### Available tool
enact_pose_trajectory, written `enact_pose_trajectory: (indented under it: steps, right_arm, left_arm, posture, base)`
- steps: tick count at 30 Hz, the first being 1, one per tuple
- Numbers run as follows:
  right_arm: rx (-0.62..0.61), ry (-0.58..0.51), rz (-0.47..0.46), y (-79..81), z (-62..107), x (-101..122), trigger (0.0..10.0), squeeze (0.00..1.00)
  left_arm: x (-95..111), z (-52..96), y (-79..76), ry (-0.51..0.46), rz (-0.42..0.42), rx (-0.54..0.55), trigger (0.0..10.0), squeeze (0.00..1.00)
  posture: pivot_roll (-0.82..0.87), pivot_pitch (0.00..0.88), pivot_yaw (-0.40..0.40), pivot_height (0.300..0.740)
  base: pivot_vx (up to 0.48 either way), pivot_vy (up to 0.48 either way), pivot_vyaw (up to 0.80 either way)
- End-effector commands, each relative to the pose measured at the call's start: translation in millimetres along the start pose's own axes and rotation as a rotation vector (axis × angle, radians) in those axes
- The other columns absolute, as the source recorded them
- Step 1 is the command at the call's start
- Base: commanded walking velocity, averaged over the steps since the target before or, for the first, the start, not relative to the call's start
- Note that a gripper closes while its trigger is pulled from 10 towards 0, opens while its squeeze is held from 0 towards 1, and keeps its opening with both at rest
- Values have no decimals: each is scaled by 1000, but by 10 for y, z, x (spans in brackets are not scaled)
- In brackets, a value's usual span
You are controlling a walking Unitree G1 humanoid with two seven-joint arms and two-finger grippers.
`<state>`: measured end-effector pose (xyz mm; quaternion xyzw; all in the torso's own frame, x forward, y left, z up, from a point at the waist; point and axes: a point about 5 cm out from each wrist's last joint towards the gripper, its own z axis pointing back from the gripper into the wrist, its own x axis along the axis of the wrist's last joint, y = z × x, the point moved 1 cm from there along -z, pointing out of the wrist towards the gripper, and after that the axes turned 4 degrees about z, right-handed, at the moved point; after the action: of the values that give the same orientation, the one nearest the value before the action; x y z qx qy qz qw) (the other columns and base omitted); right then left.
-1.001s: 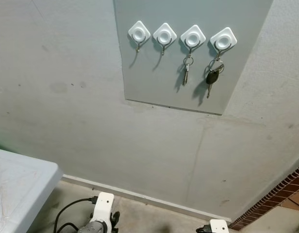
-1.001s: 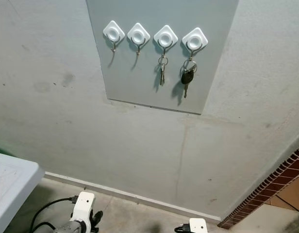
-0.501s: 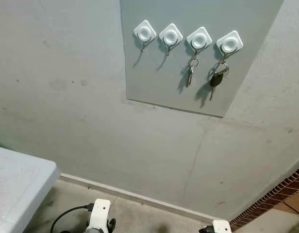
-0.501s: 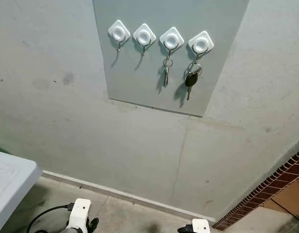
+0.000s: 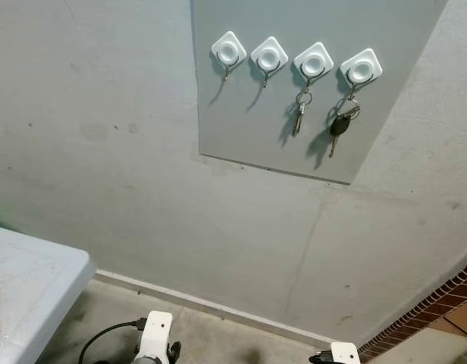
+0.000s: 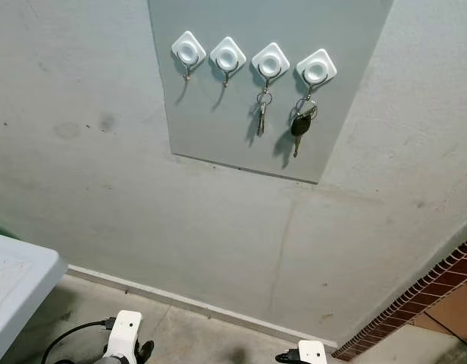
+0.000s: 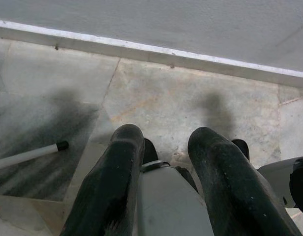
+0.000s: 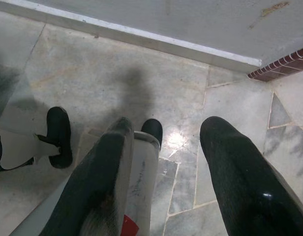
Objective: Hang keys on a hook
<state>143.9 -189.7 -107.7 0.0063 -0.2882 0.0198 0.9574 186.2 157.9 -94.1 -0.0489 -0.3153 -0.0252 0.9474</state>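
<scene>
Wall board, four hooks. Small keys [image 5: 299,115] hang on third hook [image 5: 313,61]; car key [image 5: 339,124] at its 3 o'clock. Both arms low, left gripper [image 7: 164,147] and right gripper [image 8: 166,142] jaws apart, holding nothing. Hanging looks done.

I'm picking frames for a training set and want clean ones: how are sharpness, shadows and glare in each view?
Left eye view: sharp; the car key and silver keys cast soft shadows on the grey panel. Left wrist view: the fingers are close and soft. Right wrist view: a glare spot on the floor tiles.
</scene>
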Motion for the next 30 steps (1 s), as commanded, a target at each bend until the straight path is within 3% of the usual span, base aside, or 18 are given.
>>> enact_pose_trajectory:
  steps: [1, 14, 18, 30]
  right_arm:
    - [0, -3, -1, -1, -5, 18, 10000, 0]
    - [2, -4, -2, 7, -8, 25, 10000, 0]
    - [10, -4, -61, 44, -25, 57, 10000, 0]
    - [9, -5, -73, 45, -25, 55, 10000, 0]
  left_arm:
    - [-40, 8, 10, 17, -8, 2, 10000, 0]
    - [-40, 8, 10, 16, -2, 2, 10000, 0]
    - [3, -6, -41, 2, 36, -29, 10000, 0]
    - [0, -6, -50, 8, 14, -46, 10000, 0]
  posture:
    - [46, 0, -15, 736]
    - [46, 0, -15, 736]
    - [56, 0, -8, 736]
    - [54, 0, -5, 736]
  base:
    - [0, 0, 0]
    - [0, 0, 0]
    - [0, 0, 0]
    - [0, 0, 0]
